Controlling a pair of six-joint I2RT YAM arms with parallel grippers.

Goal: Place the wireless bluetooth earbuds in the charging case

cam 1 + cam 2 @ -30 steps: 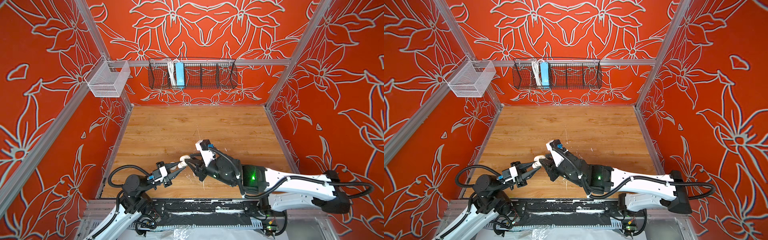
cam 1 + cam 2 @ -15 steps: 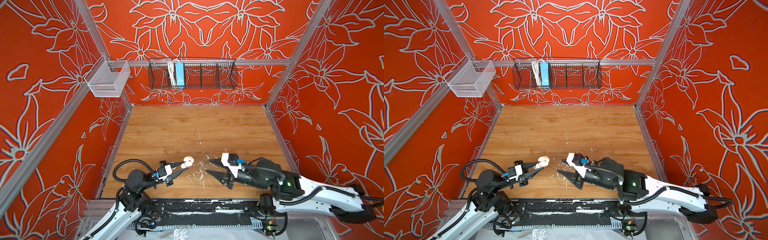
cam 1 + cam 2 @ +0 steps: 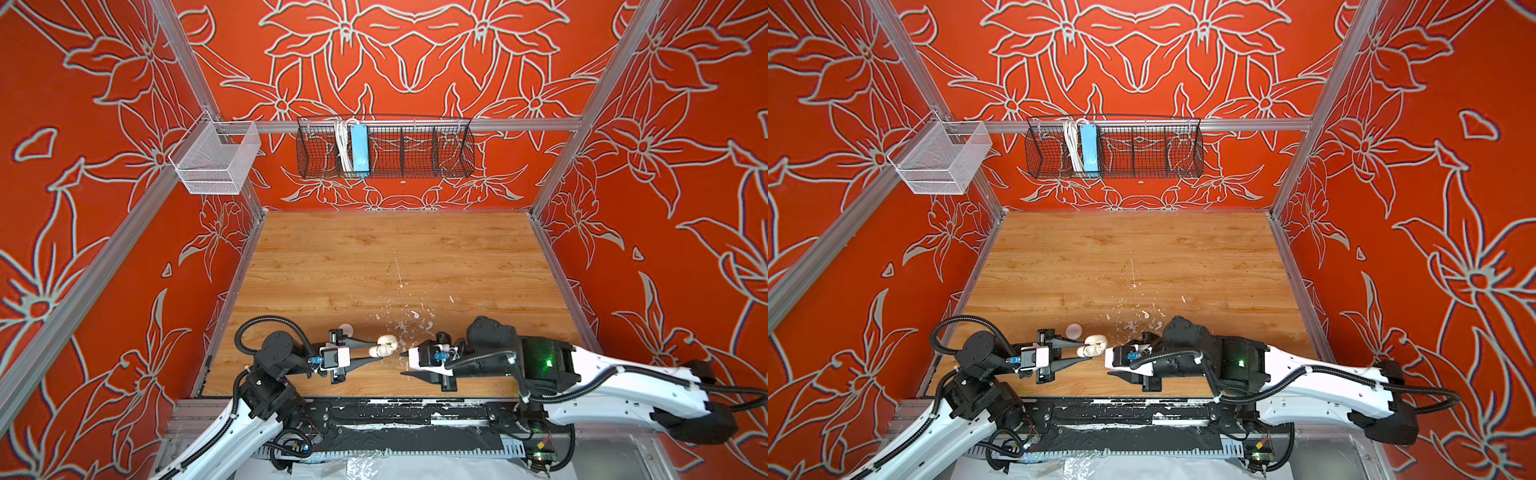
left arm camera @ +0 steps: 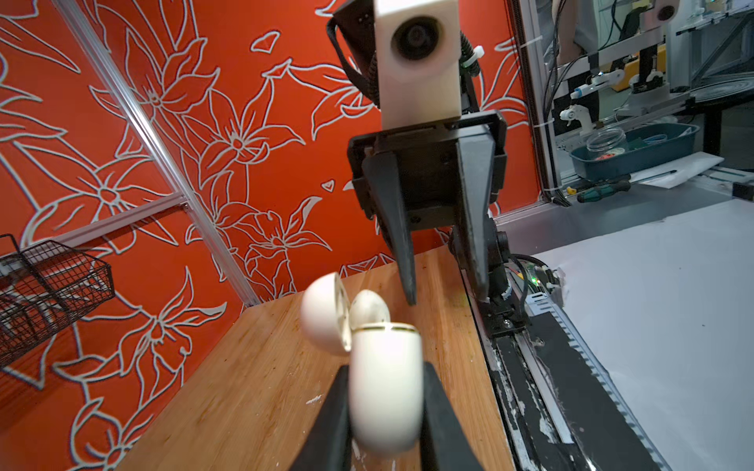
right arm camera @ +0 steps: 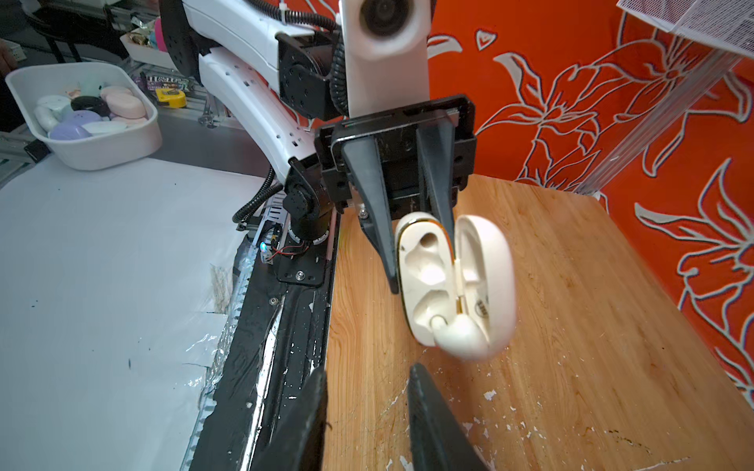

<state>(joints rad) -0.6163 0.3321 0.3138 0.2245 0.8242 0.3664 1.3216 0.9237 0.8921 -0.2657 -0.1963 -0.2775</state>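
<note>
White case (image 5: 420, 265), clamped by left gripper (image 3: 376, 351), faces right; earbud (image 5: 459, 336) half-seated; right gripper (image 3: 401, 364), part-open, empty, sits just right.

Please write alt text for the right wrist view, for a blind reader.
The left gripper holds an open white charging case above the wooden table, with one earbud lodged in a socket. The right gripper is open and empty.
</note>
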